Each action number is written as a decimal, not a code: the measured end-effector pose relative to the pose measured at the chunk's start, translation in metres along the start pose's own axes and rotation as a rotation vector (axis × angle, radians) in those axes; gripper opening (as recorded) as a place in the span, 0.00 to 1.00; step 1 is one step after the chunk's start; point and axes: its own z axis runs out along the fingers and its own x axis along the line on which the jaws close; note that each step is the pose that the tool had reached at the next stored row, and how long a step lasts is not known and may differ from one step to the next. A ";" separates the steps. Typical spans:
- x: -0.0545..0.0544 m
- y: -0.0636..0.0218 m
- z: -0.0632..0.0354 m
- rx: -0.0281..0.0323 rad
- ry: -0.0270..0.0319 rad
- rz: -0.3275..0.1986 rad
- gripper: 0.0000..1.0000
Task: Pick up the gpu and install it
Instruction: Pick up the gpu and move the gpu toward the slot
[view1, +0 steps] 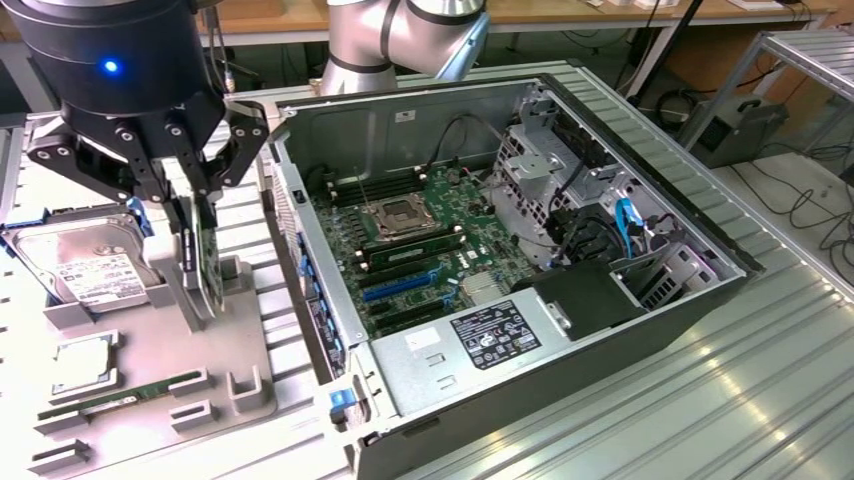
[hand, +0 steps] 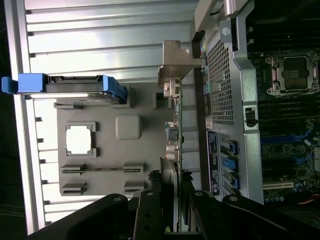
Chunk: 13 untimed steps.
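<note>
The gripper (view1: 187, 205) pinches the gpu (view1: 200, 275) by its upper edge, nine o'clock from the case (view1: 534, 250) in the exterior view. I judge it is upright so its connector faces down.

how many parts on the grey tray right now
3: hard drive at the back, cpu in front of it, ram stick at the front; the gpu is off the tray, held up in the gripper. None seems hidden.
</note>
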 end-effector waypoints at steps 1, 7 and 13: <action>0.000 0.0000 -0.0003 0.0000 0.0000 0.000 0.26; 0.000 0.0001 -0.0015 0.0001 0.0000 0.000 0.26; 0.000 0.0001 -0.0027 -0.0001 0.0000 0.000 0.26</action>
